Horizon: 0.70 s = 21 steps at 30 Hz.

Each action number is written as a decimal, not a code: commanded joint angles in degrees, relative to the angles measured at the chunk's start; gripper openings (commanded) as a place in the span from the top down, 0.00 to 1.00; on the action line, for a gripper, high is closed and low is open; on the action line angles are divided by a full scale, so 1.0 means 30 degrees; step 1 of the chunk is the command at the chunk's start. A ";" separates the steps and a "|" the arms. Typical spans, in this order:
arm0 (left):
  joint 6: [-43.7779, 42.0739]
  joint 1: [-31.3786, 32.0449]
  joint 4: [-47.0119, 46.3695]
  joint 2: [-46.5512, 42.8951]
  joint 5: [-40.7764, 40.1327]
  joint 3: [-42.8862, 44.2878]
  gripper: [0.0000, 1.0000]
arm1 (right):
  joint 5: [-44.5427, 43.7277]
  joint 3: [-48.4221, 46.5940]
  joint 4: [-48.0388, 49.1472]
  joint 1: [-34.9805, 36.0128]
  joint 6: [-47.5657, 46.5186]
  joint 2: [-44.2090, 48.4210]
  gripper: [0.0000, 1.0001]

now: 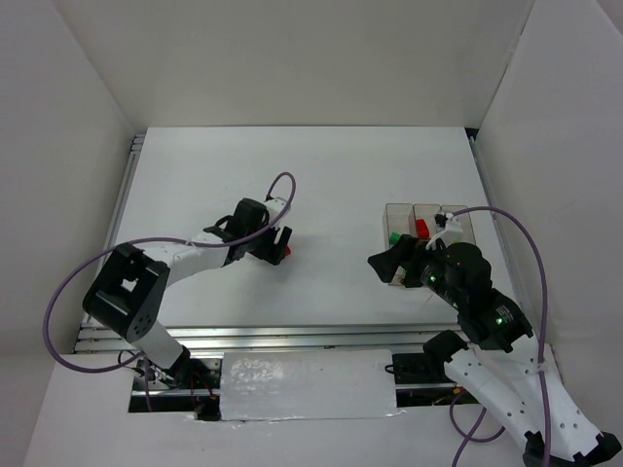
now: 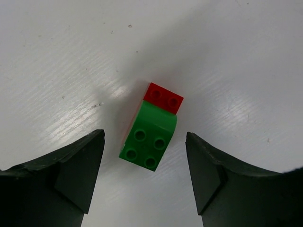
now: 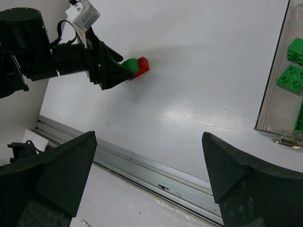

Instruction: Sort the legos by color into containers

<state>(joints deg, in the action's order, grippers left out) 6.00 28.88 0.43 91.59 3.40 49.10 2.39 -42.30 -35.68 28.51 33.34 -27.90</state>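
Note:
A green lego (image 2: 148, 142) sits against a red lego (image 2: 164, 98) on the white table, apart from the containers. My left gripper (image 2: 145, 137) is open just above them, one finger on each side of the green one, not touching. In the top view the left gripper (image 1: 279, 245) hides most of the pair; only red (image 1: 293, 253) shows. The three clear containers (image 1: 440, 210) stand at the right, with a green lego (image 1: 393, 237) and a red lego (image 1: 421, 228) inside. My right gripper (image 1: 389, 265) is open and empty, beside the containers' left end.
The right wrist view shows the left gripper (image 3: 111, 71) over the pair, the leftmost container's wall (image 3: 272, 94) holding several green legos (image 3: 292, 78), and the metal rail (image 3: 156, 165) at the table's near edge. White walls enclose the table.

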 commanded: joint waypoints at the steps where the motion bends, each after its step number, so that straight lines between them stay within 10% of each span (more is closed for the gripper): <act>1: -0.0359 0.0010 -0.1079 -0.1289 0.1240 -0.0019 0.19 | 0.0402 0.0273 0.1200 0.0105 -0.0245 -0.0338 0.00; 21: -0.0213 -0.0018 0.0737 0.0201 0.0302 0.1093 0.26 | 0.0492 -0.0049 0.1142 0.0105 -0.0304 -0.0602 0.00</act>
<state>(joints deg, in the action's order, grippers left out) 6.09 28.93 2.44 91.59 4.32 49.87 3.64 -41.65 -35.11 28.51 33.32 -29.39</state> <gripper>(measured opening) 0.766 0.995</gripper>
